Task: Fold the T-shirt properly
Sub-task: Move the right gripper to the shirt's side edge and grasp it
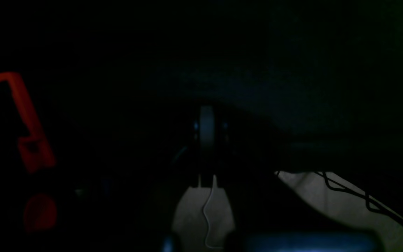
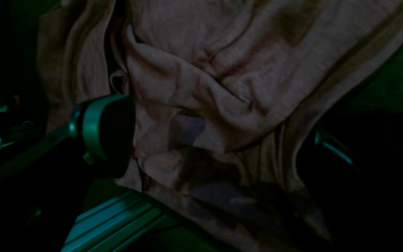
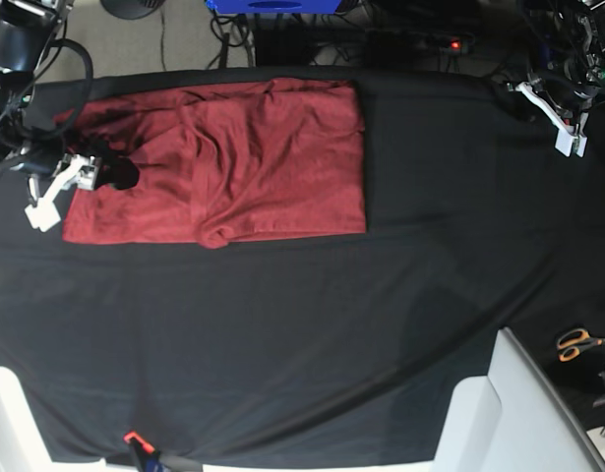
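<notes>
The T-shirt [image 3: 243,167] is a brick-red cloth lying partly folded into a rough rectangle on the black cloth sheet [image 3: 312,334] at the back left. My right gripper [image 3: 110,172] is down on the shirt's left edge. In the right wrist view its fingers [image 2: 107,133] stand wide apart, open, with wrinkled T-shirt [image 2: 222,80] fabric spread beneath and between them. My left gripper [image 3: 563,133] rests at the far right back corner, away from the shirt. The left wrist view is very dark, and the left gripper [image 1: 206,133] appears there as one narrow closed shape, shut with nothing in it.
Orange-handled scissors [image 3: 577,342] lie at the right edge. A white slanted panel [image 3: 509,413] covers the front right corner. A blue box [image 3: 272,5] and cables sit behind the table. A metal rail [image 2: 117,217] runs under the right wrist camera.
</notes>
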`<state>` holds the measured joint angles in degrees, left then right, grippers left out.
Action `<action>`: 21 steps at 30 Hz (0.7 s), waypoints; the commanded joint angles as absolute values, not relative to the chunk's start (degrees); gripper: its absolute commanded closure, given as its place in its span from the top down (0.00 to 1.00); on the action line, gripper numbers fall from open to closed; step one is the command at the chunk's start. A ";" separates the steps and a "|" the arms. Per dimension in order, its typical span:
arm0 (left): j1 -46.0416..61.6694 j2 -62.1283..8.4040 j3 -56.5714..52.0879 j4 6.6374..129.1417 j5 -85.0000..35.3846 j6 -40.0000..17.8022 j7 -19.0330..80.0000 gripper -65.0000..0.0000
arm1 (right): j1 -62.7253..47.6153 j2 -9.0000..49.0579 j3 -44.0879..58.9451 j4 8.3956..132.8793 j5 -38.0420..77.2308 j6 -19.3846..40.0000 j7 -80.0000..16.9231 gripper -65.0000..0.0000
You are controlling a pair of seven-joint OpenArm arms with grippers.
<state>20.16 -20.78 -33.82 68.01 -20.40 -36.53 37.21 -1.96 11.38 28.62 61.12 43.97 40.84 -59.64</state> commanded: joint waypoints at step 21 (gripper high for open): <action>20.62 -20.44 -33.63 67.56 -19.03 -36.88 39.43 0.00 | -1.80 10.68 24.48 60.70 41.10 40.00 -62.02 0.57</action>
<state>20.03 -20.60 -33.93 67.85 -20.45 -36.56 37.06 -2.02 10.28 24.73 60.66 43.53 40.99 -61.01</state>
